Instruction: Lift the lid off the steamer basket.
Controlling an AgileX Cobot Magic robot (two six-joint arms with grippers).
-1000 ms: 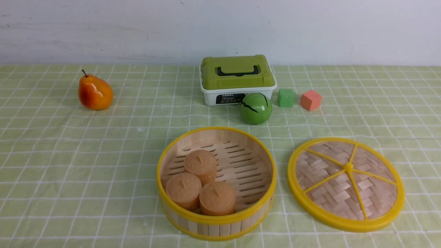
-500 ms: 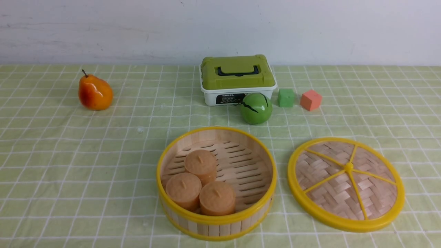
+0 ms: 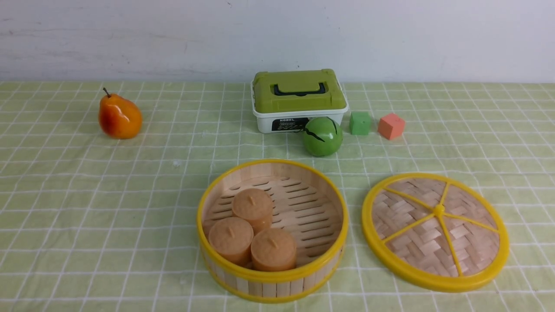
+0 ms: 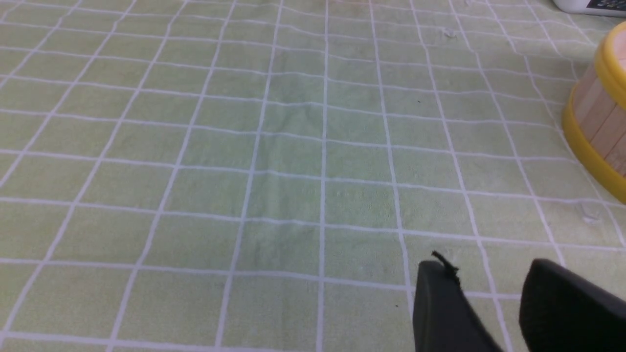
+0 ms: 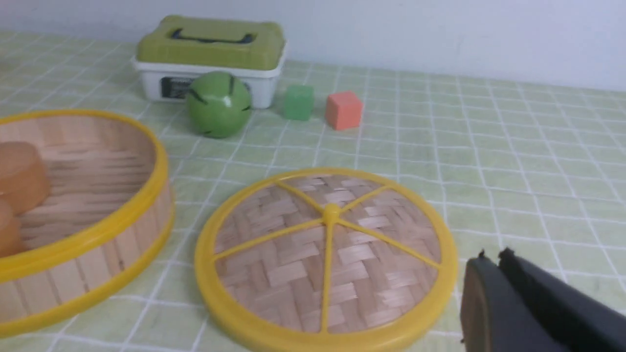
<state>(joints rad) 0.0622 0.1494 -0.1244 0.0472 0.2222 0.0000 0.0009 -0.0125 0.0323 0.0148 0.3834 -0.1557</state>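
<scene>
The lid [image 3: 435,232] is woven of matt pale bamboo strips, rimmed in smooth yellow plastic. The steamer basket [image 3: 272,277] is built of wooden slats. The tabletop [image 3: 86,195] is covered by soft checked cloth. A glossy pear [image 3: 119,117] is seen.

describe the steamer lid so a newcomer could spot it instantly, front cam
Start at the big round steamer basket near the front middle of the green checked tablecloth. The lid lies flat on the cloth just to its right, apart from it. It is the only woven bamboo disc: yellow rim, yellow spokes meeting at a centre knob, unlike the olive-green lid on the white box farther back.
</scene>
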